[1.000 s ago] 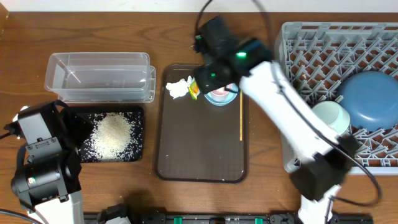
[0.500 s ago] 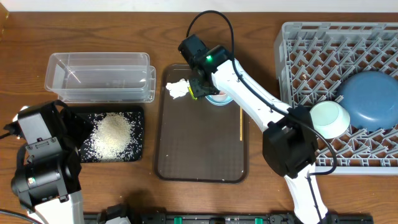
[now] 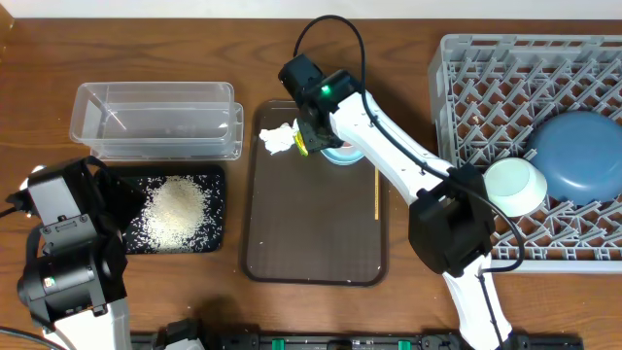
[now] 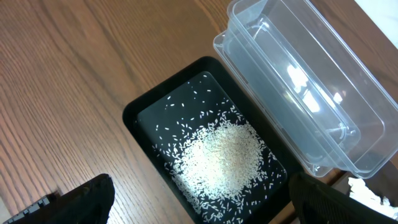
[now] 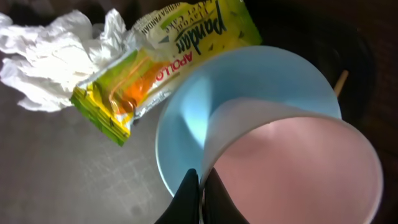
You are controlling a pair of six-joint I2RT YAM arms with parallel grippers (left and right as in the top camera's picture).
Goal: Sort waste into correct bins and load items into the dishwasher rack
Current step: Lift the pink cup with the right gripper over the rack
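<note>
The right gripper (image 5: 199,186) is closed, pinching the rim of the pink cup (image 5: 292,168), which sits inside the light-blue bowl (image 5: 249,74) at the far end of the brown serving tray (image 3: 311,224), mid-tabletop. Just beside the bowl lie the snack wrapper (image 5: 155,62) and the tissue (image 3: 277,138). Near the left edge, the rice (image 3: 177,212) lies in the black tray (image 3: 219,175), with the clear tub (image 3: 155,122) behind it. The left gripper (image 4: 199,205) hangs open above the black tray. The rack (image 3: 476,78) on the right holds the dark-blue dish (image 3: 583,156) and the mint-green bowl (image 3: 513,185).
</note>
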